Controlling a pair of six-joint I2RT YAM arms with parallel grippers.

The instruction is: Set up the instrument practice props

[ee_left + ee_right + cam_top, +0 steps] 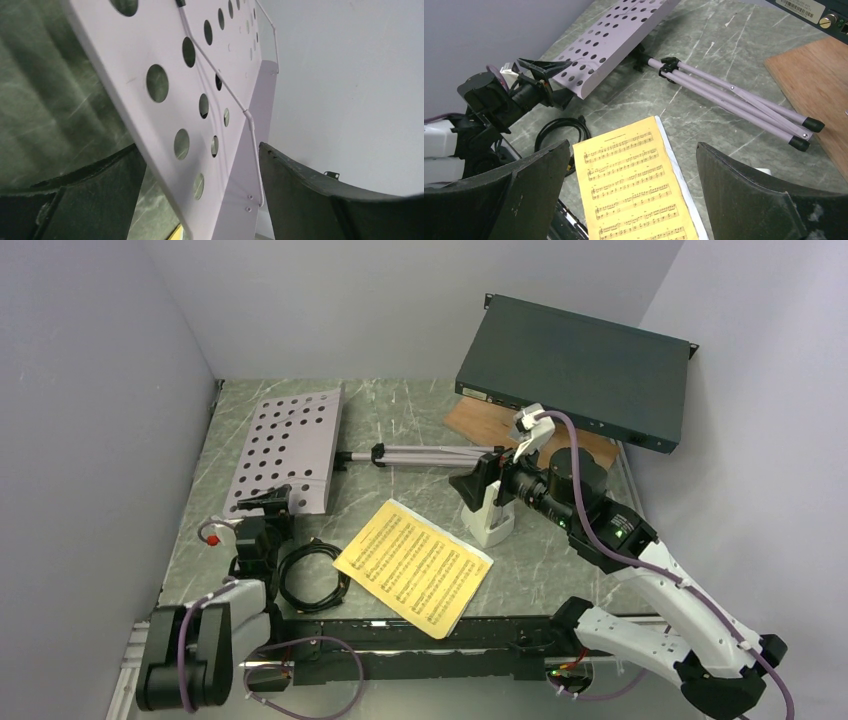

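- One music stand (285, 445) lies flat by the table's (400, 405) back-left corner.
- One stack of sheet-music pages (415, 565) lies at the front edge.
- One metronome (492, 525) stands right of centre, under the right gripper (482, 483), whose jaws are wide apart.
- The left gripper (272, 497) straddles the stand's near edge, jaws apart.

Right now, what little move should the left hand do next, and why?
Probably close on the stand. The left hand sits open around the near edge of the stand, one side above the holey plate and one below, not pinching it yet. The stand is lying down with its legs folded, so it likely needs a firm grip before anyone can raise it.
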